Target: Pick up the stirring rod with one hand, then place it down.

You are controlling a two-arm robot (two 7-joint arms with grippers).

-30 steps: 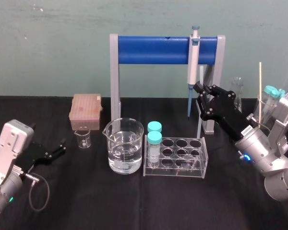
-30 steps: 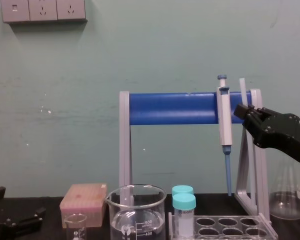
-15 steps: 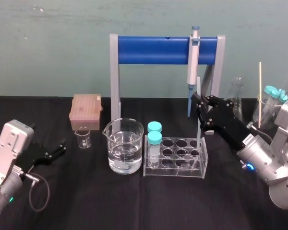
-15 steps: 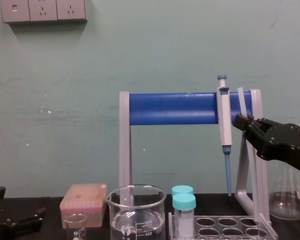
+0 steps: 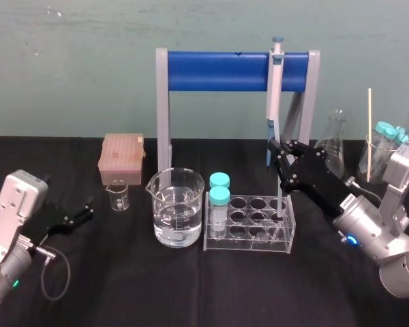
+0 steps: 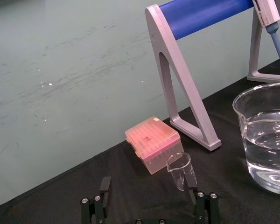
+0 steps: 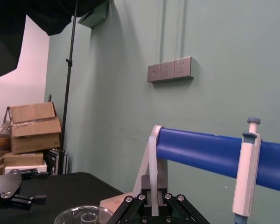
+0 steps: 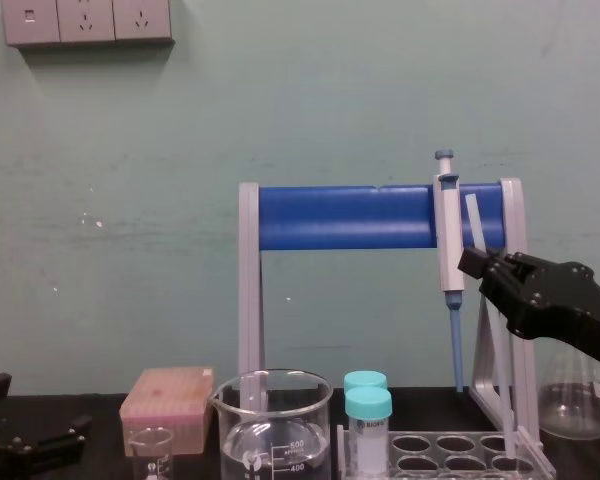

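Pincer (image 5: pixel 281 162) of your right arm is clamping shut on the stirring rod (image 5: pixel 280 201), holding it near upright, lower end at the tube rack (image 5: pixel 249 240). If you are pushing down off-centre, you are risking a snapped or slipping rod. Pipette (image 5: pixel 273 88) is hanging just behind; left pincer (image 5: pixel 82 212) is idling open on the bench (image 5: pixel 123 286).

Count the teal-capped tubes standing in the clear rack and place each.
2. Both stand in the rack's leftmost column: the front tube nearest the robot, the rear tube directly behind it. None seems hidden.
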